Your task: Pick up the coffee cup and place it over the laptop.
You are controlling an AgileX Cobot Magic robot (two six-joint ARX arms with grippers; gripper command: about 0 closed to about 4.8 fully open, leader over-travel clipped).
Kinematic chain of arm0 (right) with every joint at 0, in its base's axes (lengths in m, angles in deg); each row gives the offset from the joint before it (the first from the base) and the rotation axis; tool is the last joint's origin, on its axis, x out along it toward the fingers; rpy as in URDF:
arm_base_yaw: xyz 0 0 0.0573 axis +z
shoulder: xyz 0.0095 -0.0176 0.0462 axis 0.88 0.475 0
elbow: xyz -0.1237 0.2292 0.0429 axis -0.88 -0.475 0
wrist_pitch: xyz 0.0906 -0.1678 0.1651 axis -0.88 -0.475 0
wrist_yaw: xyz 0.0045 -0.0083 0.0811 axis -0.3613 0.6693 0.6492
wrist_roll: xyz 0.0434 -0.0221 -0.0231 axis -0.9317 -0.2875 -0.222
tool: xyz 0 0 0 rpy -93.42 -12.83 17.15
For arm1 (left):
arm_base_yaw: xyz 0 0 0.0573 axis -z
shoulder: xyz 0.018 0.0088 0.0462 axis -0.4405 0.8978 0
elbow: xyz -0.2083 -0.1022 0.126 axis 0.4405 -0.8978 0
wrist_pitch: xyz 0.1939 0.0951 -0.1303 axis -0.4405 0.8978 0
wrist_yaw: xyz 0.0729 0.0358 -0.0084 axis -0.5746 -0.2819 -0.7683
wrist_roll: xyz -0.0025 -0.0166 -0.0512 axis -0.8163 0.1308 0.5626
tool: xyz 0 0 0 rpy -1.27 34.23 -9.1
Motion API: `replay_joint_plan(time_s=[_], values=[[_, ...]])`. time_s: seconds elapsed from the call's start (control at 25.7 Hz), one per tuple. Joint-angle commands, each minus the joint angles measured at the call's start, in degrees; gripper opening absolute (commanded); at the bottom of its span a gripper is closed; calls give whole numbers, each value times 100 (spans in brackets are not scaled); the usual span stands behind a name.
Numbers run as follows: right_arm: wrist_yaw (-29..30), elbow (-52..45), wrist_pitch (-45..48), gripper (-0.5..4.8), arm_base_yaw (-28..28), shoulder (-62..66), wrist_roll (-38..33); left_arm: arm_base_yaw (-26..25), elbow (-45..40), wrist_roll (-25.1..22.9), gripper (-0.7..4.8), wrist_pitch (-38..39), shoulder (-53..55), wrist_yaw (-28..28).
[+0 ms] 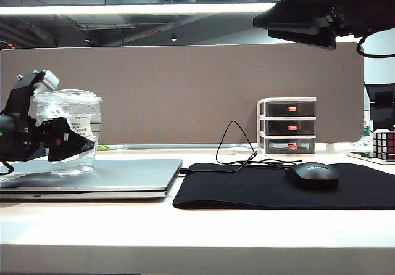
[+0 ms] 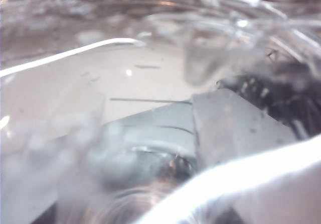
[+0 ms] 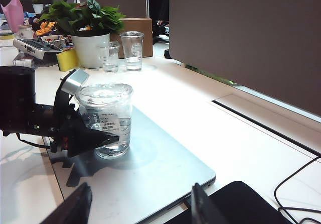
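The clear coffee cup [image 1: 68,124] [image 3: 108,113] stands upright on the closed silver laptop [image 1: 123,176] [image 3: 160,169] at the left of the table. My left gripper [image 1: 74,142] [image 3: 100,138] reaches in from the left with its black fingers either side of the cup's lower half. Whether they still press on it cannot be made out. In the left wrist view the cup's clear wall [image 2: 150,58] fills the picture and hides the fingers. My right gripper [image 3: 138,209] hangs high at the upper right [image 1: 308,28], open and empty, well away from the cup.
A black mouse mat [image 1: 259,192] with a mouse [image 1: 313,175] and its cable lies right of the laptop. Behind it stand a small three-drawer organiser [image 1: 287,126] and a puzzle cube [image 1: 384,144]. A grey partition backs the table. Beyond the laptop are a potted plant [image 3: 90,48] and two clear cups [image 3: 131,48].
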Motion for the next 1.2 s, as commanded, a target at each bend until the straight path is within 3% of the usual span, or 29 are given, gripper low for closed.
replay_joint_plan(time_s=[0.04, 0.16, 0.27, 0.35, 0.7, 0.93, 1.13, 1.17, 1.2], values=[[11, 35, 50, 273, 7, -13, -17, 9, 11, 133, 351, -328, -35, 24], [11, 35, 42, 273, 7, -13, -24, 7, 13, 155, 359, -568, -35, -24], [11, 35, 42, 274, 7, -15, -63, 4, 11, 216, 450, -595, -37, -20], [11, 35, 42, 274, 7, -15, -79, 4, 11, 229, 479, -610, -37, -9], [7, 35, 44, 274, 4, -17, -122, -11, -354, 444, 479, -1054, -197, -192], [-9, 31, 37, 275, 4, -42, -120, -44, -979, 328, 479, -1058, -918, -391], [-15, 31, -15, 274, 4, -116, -120, -42, -1471, 616, 479, -1056, -1805, -667], [-35, 28, -92, 267, 4, -188, -120, -42, -1663, 632, 479, -1056, -2146, -809], [-35, 26, -166, 222, 2, -254, -118, -37, -1875, 651, 479, -1049, -2514, -960]])
